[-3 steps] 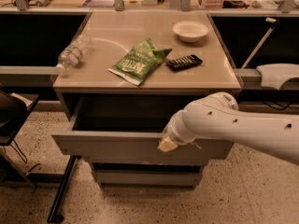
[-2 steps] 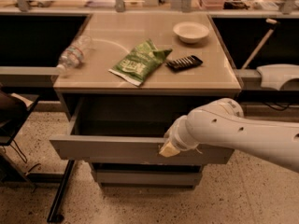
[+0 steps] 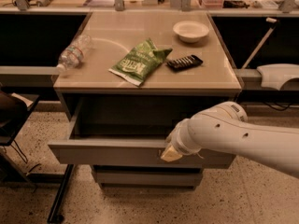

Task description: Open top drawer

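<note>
Gripper (image 3: 171, 154) rests at the handle of the top drawer (image 3: 112, 154), at the right part of its grey front; if it grips this handle or only touches it, I cannot tell. Behind the gripper the white arm (image 3: 233, 134) goes away to the right and toward the camera.

Compared with one second ago, the top drawer stands a little more out of the cabinet, and the gripper has come a little nearer to the camera together with it. The things on the table did not move.

The drawer front goes to both sides of the gripper, much longer to the left. Beyond the gripper the dark inside of the drawer is open. Under the gripper is a narrower grey drawer front (image 3: 147, 176), closed.

Above and beyond the gripper is the beige table (image 3: 196, 80). On it a green chip bag (image 3: 140, 62) lies slightly to the left, a small black ridged object (image 3: 185, 62) almost straight beyond, a white bowl (image 3: 190, 31) farther behind, and a plastic bottle (image 3: 74, 54) lies on its side far to the left.

Below is a speckled floor (image 3: 243, 199). Far left of the gripper a dark chair (image 3: 11, 113) is partly seen.
</note>
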`<state>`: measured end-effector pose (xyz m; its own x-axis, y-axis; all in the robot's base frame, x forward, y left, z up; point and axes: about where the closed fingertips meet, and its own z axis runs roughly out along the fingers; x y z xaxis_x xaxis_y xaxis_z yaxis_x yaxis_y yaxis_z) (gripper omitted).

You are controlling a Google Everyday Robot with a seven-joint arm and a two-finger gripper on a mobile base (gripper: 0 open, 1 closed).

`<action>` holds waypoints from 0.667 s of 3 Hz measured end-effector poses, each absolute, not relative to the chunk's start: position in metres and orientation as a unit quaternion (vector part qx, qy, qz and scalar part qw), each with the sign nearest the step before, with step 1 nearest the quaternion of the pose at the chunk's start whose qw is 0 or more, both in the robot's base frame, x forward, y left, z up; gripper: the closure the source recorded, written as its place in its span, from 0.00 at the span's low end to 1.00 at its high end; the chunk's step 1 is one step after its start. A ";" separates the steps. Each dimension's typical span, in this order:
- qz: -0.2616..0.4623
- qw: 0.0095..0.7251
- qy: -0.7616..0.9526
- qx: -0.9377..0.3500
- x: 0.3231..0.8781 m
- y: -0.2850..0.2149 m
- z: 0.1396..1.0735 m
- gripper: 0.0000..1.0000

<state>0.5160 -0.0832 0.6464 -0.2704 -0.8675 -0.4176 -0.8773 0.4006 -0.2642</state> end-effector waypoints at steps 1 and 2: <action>0.010 0.255 0.797 -0.547 0.514 -0.083 0.647 1.00; 0.008 0.253 0.799 -0.546 0.502 -0.086 0.646 1.00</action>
